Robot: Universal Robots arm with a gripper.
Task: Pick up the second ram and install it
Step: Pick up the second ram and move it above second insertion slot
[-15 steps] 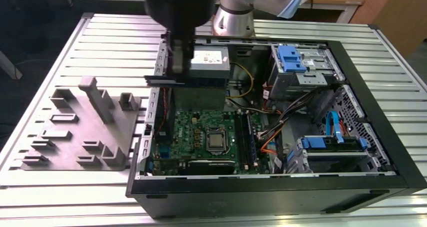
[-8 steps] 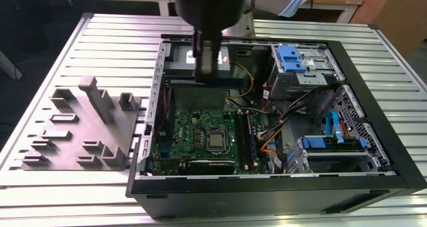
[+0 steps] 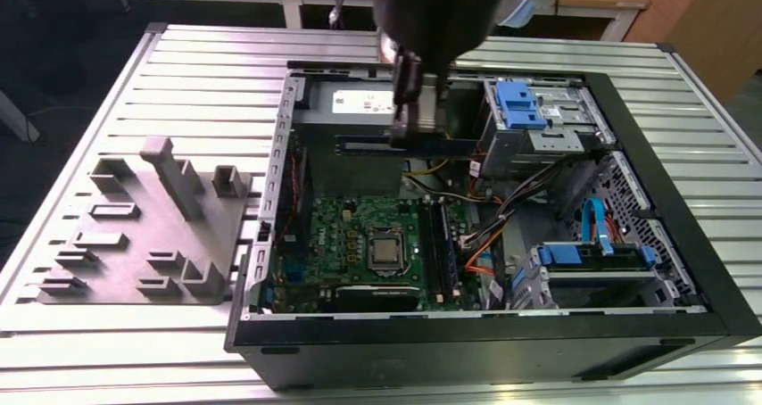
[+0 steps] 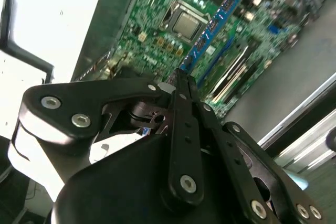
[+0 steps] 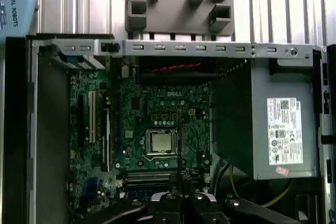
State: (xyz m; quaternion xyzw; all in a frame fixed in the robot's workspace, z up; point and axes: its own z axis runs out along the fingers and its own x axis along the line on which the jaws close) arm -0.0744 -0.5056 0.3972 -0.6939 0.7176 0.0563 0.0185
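Pincer (image 3: 409, 136) in the exterior view hangs above the open computer case (image 3: 476, 343), clamped on the second ram (image 3: 363, 144), which juts sideways from it, motherboard (image 3: 357, 240) below. In the second wrist view the ram (image 4: 212, 24) reaches out beyond the closed fingertips (image 4: 182, 93) over the motherboard. In the first wrist view it shows edge-on just past the pincer, by the processor (image 5: 160, 141).

The long, thin memory stick (image 4: 211, 26) is rendered blue, the printed motherboard (image 4: 149, 38) green; silver ribbing is shown on the metal table (image 3: 202, 75), and the plastic tray (image 3: 125, 249) appears grey.
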